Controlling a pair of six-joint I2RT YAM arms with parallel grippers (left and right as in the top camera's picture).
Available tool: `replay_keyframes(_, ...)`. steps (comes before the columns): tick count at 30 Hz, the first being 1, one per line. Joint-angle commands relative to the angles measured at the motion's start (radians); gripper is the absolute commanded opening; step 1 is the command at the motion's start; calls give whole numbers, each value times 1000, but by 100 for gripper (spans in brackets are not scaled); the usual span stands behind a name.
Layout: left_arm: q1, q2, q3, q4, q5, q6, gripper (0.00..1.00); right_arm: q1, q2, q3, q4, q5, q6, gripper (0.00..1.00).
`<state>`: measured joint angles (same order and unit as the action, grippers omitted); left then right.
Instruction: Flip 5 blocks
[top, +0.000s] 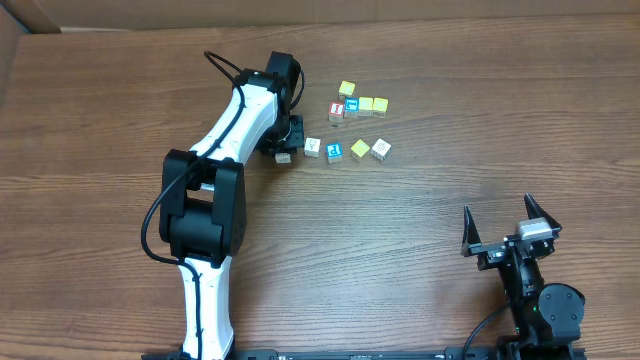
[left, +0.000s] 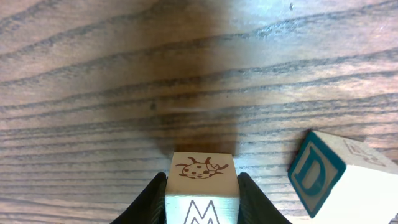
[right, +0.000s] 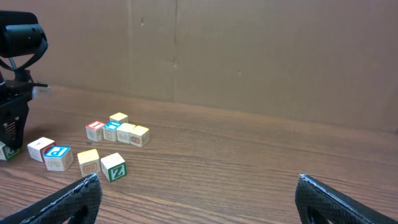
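A robotics lab bench: white robot arm (top: 225, 135) on a wood-grain table (top: 400, 280), cardboard wall (right: 249, 50) behind.

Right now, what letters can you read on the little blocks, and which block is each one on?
"M": white side of the ladybug-topped block, gripped by the left pincer.
"D": blue-framed face of the neighbouring block.
"Z": green letter, front block in the right wrist view.
Red-topped cube, blue-topped cube: letters too small to read.
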<state>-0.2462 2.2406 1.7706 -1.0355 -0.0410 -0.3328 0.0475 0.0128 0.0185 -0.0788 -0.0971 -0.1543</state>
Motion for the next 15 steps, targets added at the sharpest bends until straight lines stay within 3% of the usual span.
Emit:
replay_keyframes(1,11,-78,-6,-14,30,24,25,4,-10,-11,5,-1,0,100)
replay_keyframes(15,-20,-296,-19,-282,86,-7,24,4,-10,-11,4,-1,0,100)
